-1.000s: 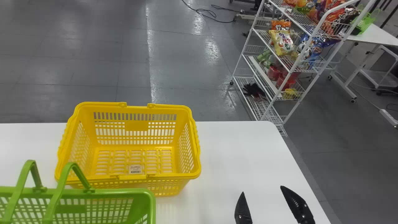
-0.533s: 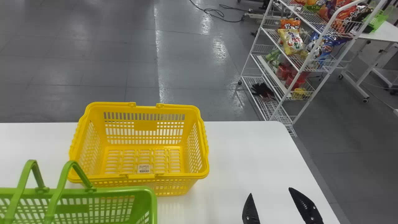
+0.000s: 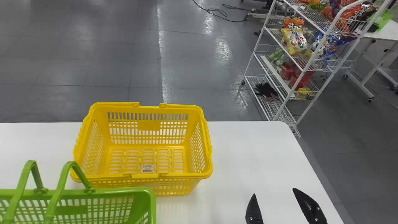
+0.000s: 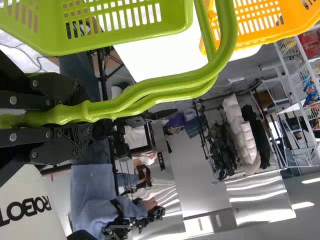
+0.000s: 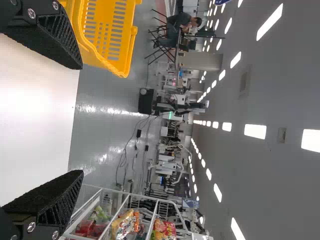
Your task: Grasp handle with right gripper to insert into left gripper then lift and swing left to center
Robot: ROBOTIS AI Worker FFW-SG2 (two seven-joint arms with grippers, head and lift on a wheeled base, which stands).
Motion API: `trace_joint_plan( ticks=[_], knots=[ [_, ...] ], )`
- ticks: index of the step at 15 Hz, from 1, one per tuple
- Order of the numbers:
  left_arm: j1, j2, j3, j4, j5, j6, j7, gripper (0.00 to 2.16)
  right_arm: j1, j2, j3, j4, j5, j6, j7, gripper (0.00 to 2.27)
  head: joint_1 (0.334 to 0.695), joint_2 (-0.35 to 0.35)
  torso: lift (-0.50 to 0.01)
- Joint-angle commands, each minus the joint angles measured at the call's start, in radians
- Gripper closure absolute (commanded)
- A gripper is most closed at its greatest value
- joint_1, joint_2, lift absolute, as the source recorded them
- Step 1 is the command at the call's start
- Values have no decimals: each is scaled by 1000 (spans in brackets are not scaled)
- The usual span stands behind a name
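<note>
My right gripper stands open over the white table's right part, to the right of the yellow basket, with nothing between its fingers. The right wrist view also has the right gripper, its fingers wide apart. In the left wrist view my left gripper is shut on the green handles, which lie together between its fingers. From them hangs the green basket. At the lower left of the head view, the green basket shows with its two handles raised.
A yellow basket sits on the white table, just beyond the green one and partly behind its rim. A white wire rack with snack bags stands on the floor past the table's far right corner.
In the head view the yellow basket, the table, the rack and my right gripper have shifted to the right. The green basket has kept nearly the same place there, still held by its handles.
</note>
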Motion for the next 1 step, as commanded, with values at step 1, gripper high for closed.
trace_joint_plan(
  ticks=[1],
  knots=[
    [0,0,2,0,2,1,0,1970,0,0,2,0,0,-1,0,46,695,-219,-93]
  ],
)
